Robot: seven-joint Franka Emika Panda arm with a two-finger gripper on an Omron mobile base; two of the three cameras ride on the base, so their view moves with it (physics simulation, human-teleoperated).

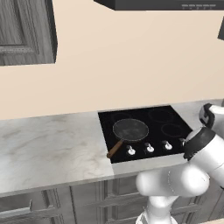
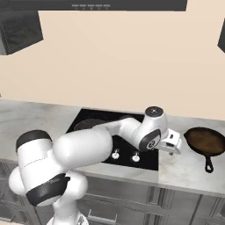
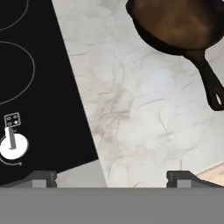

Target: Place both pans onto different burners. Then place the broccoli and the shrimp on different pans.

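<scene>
Marble counter point(image 3: 144, 127) beside black cooktop point(image 3: 39, 100) (glossy); hand point(image 3: 111, 177) spread wide, empty, above the counter.

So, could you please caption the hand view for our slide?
Open gripper above marble counter, between cooktop and brown pan.

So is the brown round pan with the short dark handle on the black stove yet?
No, the brown pan sits on the marble counter beside it.
</scene>
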